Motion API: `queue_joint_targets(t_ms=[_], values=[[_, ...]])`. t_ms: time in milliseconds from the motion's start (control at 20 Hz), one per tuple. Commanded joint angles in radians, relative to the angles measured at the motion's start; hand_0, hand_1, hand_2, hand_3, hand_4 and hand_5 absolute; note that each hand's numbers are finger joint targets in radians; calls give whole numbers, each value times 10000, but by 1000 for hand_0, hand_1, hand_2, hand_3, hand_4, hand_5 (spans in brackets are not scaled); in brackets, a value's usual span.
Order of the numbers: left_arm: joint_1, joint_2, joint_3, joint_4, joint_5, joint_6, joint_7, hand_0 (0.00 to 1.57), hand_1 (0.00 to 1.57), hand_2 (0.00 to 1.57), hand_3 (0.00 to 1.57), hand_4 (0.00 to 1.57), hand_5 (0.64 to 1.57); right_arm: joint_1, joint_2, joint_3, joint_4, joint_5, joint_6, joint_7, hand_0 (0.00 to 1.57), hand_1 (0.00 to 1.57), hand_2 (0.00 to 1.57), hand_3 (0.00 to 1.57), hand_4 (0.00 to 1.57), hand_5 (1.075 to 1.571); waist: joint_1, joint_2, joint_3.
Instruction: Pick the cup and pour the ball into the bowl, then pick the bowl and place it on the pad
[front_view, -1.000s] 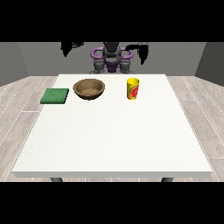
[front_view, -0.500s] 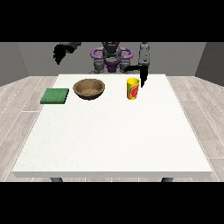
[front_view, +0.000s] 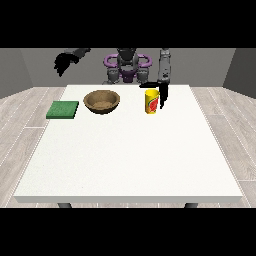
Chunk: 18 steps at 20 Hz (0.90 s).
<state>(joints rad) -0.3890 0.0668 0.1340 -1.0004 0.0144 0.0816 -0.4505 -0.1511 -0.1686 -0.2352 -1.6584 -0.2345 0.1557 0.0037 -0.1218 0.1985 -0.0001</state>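
At the view's left, a black hand (front_view: 63, 62) hangs raised beyond the table's far corner, fingers drooping, holding nothing. Below it a flat green square pad (front_view: 63, 109) lies on the white table (front_view: 130, 160), with a round brown wooden-looking bowl (front_view: 102, 101) beside it. Further right stands the yellow cup (front_view: 152, 101), upright, with a red mark. The hand at the view's right (front_view: 162, 93) reaches down just beside the cup's rim, fingers spread, not closed round it; whether it touches I cannot tell
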Motion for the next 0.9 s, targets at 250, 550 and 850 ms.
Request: queue_joint_targets(t_ms=[250,550,850], values=[[-1114,370,1098,2729,515,-106,-2006,0,0,0,0,887,1555,-597,-692,-578,-87,-705,342,293,0,0,0,0,674,1566,-534,788,-9],[-664,110,802,3636,-683,1948,-3100,1265,1265,1571,1571,1335,1483,-301,-1307,-922,-488,-1534,1219,570,0,0,0,74,642,1568,-1180,838,-7],[-1222,289,242,3541,-1469,2962,-1724,1285,1285,1571,1571,1408,1413,-327,-2041,-1644,947,-2107,1766,832,0,0,0,182,634,1566,-859,-292,4]])
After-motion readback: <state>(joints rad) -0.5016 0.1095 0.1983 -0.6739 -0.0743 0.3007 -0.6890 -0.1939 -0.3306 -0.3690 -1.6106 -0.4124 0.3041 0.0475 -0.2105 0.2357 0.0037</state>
